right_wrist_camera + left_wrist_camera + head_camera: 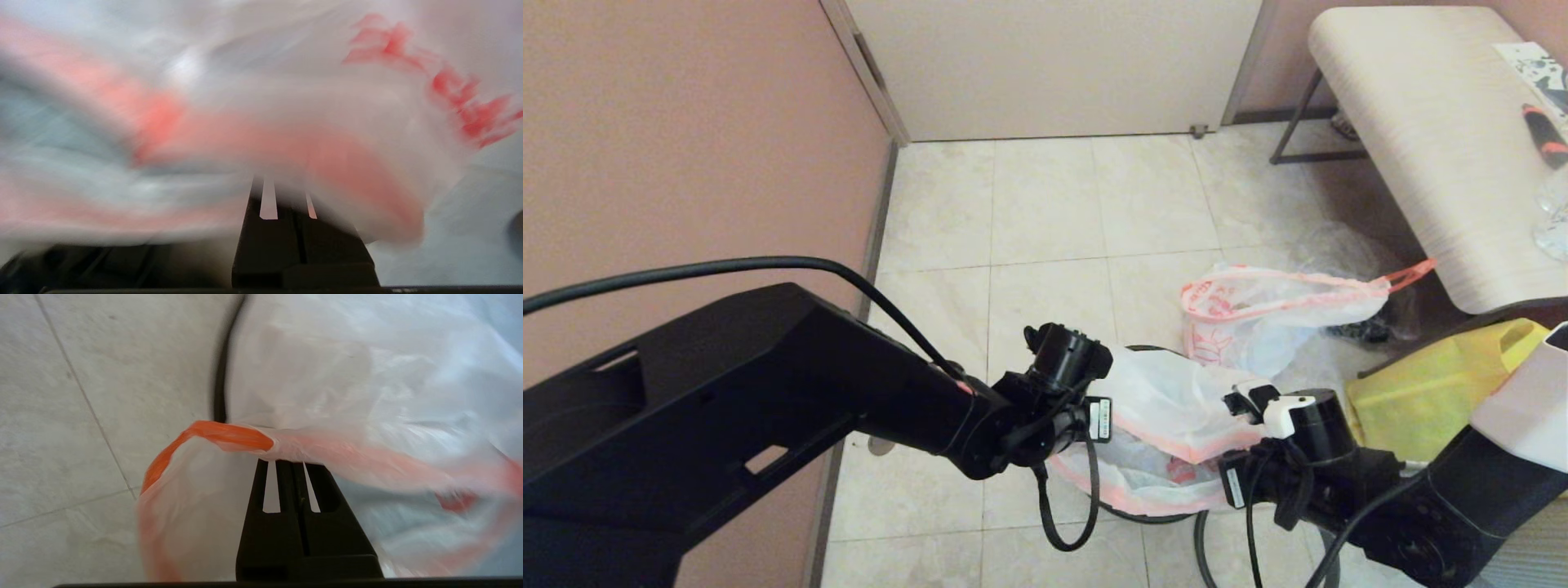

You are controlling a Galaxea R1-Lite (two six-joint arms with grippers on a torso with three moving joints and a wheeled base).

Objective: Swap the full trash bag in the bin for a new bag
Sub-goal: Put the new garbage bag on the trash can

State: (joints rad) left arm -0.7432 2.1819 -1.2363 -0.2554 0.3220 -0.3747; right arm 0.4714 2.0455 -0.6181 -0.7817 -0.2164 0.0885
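The new bag (1176, 404), thin white plastic with a pink-orange hem, hangs stretched between my two arms over the bin (1147, 516); only thin black arcs of the bin's rim show past the bag. My left gripper (291, 460) is shut on the hem beside the orange drawstring loop (229, 435). On the opposite side, my right gripper (286, 184) is shut on the hem, with red print (449, 81) on the film beyond it. The full trash bag (1258, 318) lies on the floor behind the bin, untied, its drawstring trailing right.
A yellow bag (1437, 392) sits right of the bin, beside my right arm. A pale bench (1437, 139) on dark legs stands at the far right. A pink wall (686, 131) runs along the left, and a closed door (1054, 65) lies beyond the tile floor (1045, 212).
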